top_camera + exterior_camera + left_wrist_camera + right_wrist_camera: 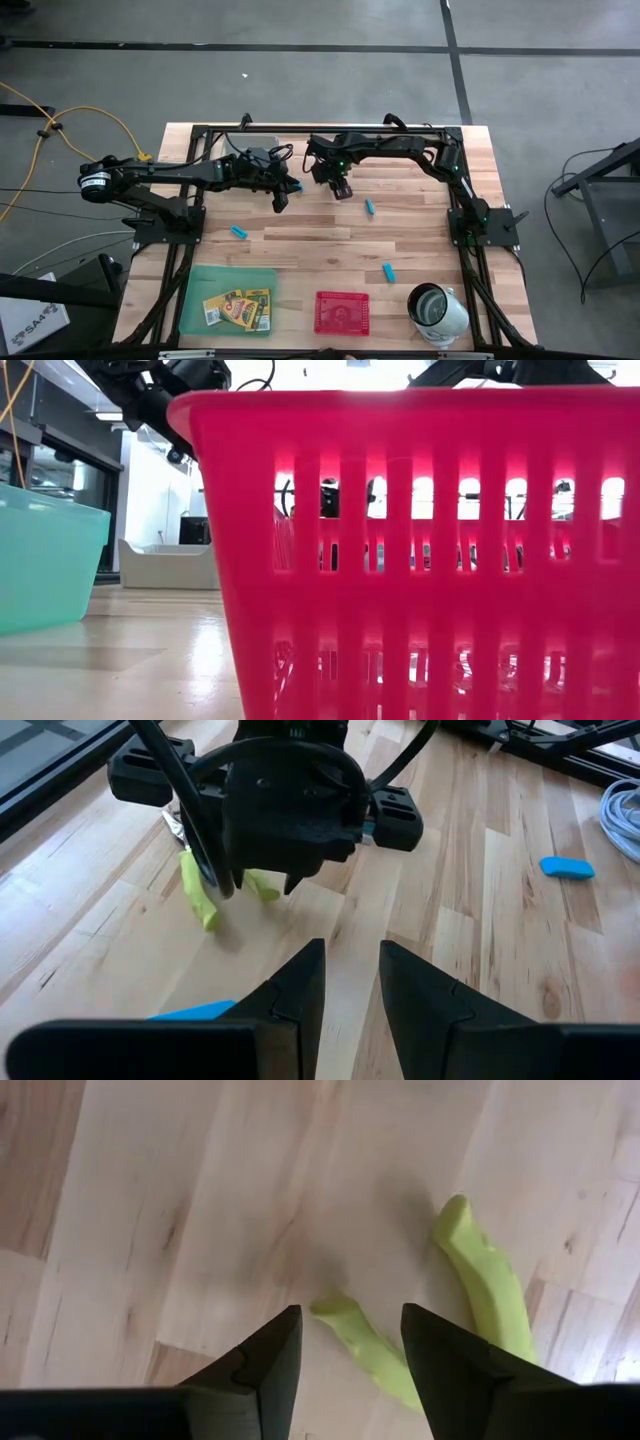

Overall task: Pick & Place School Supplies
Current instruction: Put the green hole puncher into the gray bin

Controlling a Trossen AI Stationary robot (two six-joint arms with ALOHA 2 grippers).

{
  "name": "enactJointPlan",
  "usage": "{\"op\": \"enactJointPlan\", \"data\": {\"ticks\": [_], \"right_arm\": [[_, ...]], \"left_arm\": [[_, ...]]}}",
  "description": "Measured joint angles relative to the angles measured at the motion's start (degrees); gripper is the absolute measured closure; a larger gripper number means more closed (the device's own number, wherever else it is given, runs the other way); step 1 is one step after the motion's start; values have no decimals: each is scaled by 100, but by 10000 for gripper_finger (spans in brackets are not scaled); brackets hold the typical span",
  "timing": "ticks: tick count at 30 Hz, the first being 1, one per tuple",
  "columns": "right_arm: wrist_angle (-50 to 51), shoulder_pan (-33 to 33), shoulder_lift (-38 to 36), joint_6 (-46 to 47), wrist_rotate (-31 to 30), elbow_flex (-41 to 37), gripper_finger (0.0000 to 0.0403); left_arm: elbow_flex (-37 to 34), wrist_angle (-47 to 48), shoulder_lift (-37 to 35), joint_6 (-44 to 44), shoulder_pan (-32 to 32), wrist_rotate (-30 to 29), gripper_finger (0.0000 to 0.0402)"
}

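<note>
A plier-like tool lies flat on the wooden table, its two yellow-green handles [365, 1345] [490, 1285] spread apart. My right gripper [350, 1312] [340, 188] points down over it, open, its fingers standing on either side of one handle; no touch shows. In the left wrist view the same handles [200, 890] show under the right gripper [285, 810]. My left gripper [352, 948] [281, 198] hangs open just left of it, nothing between its fingers. Light-blue pieces [239, 232] [369, 207] [388, 271] lie loose on the table. Crayon boxes [238, 308] lie in the green tray [200, 280].
The red slotted tray [342, 312] [420, 550] stands at the near edge's middle, and a white-and-metal cup [437, 308] lies to its right. A black frame [300, 130] runs along the far edge and both sides. Bare wood lies between the arms and the trays.
</note>
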State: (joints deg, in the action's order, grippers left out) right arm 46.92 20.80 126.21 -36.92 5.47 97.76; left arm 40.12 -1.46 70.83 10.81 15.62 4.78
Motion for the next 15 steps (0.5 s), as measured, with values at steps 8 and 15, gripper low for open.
{"op": "enactJointPlan", "data": {"ticks": [8,15], "right_arm": [[112,37,-7,-359,-55,0,237],[119,74,-9,-530,-83,0,237]], "left_arm": [[0,9,0,4,0,0,307],[0,9,0,11,0,0,307]]}}
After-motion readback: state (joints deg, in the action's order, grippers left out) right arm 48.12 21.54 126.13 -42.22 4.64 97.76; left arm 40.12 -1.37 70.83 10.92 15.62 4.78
